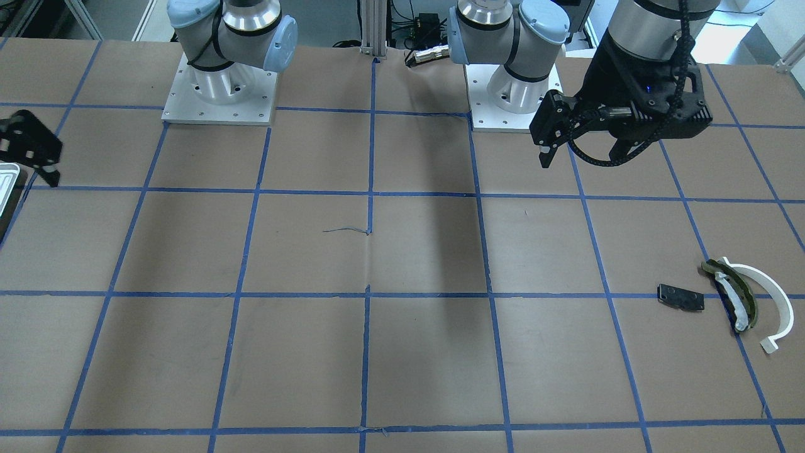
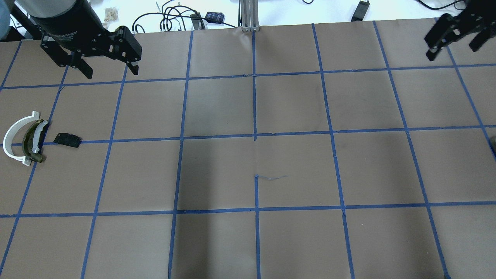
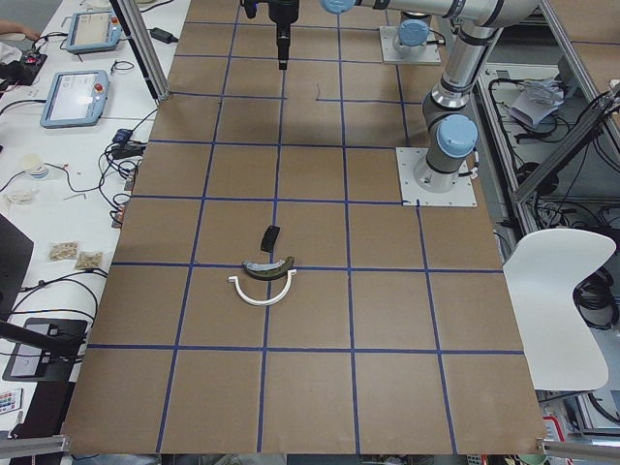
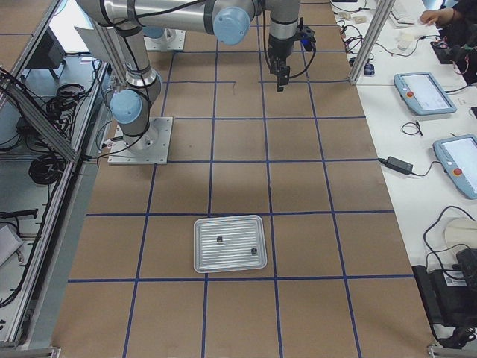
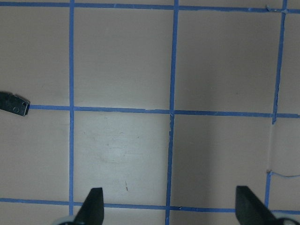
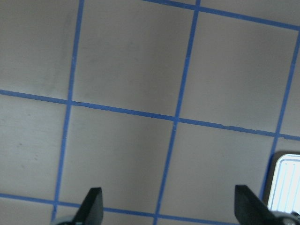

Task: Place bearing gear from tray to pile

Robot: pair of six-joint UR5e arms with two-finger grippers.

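Note:
The silver tray [image 4: 229, 219] lies on the table and holds two small dark parts [image 4: 220, 239] [image 4: 253, 251]; I cannot tell which is the bearing gear. Its corner shows in the right wrist view [image 6: 283, 183] and at the front view's left edge [image 1: 6, 179]. The pile is a white arc [image 2: 11, 135], an olive curved piece [image 2: 33, 141] and a black plate [image 2: 68, 140]. My left gripper [image 2: 111, 71] is open and empty, high above the table and beyond the pile. My right gripper [image 2: 451, 50] is open and empty, hovering near the tray.
The table is brown paper with a blue tape grid. The two arm bases [image 1: 219, 94] [image 1: 512, 94] stand at the robot's edge. A metal post [image 2: 248, 15] and cables lie beyond the far edge. The black plate [image 5: 11, 103] shows at the left wrist view's left edge.

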